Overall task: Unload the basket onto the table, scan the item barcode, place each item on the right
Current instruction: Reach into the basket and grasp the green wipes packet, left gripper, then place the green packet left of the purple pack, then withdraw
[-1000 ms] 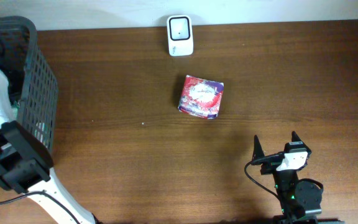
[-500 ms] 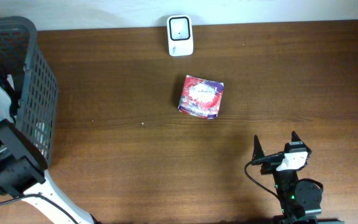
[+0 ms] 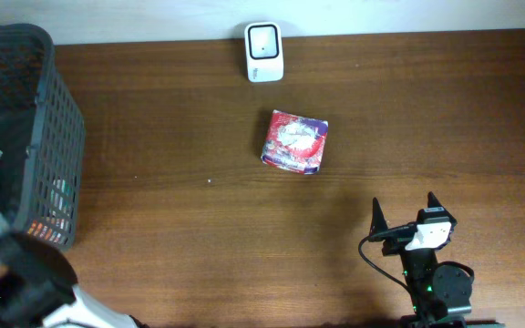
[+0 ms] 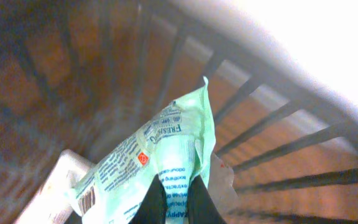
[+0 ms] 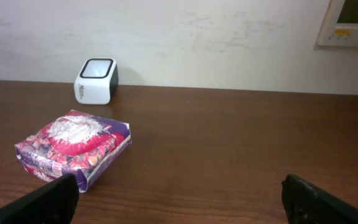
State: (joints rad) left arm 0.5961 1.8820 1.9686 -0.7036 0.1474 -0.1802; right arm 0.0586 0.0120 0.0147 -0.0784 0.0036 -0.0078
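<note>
In the left wrist view, a pale green packet [image 4: 160, 155] with blue print hangs inside the dark basket [image 4: 278, 115]. My left gripper [image 4: 176, 204] is shut on its lower edge, with black fingers [image 4: 154, 208] on either side of the foil. A barcode [image 4: 87, 199] shows at the packet's lower left. The white scanner [image 3: 263, 52] stands at the table's far edge, also seen as the scanner [image 5: 96, 80] from the right wrist. My right gripper [image 3: 403, 211] rests open near the front right, with nothing between its jaws.
A purple and red pack [image 3: 294, 142] lies mid-table in front of the scanner, the same pack [image 5: 73, 146] showing left of my right gripper [image 5: 179, 199]. The grey mesh basket [image 3: 57, 137] fills the left edge. Another white packet [image 4: 55, 186] lies under the green one.
My left gripper has closed on the green packet in the basket, and the left arm has moved up. The right arm has not moved.
</note>
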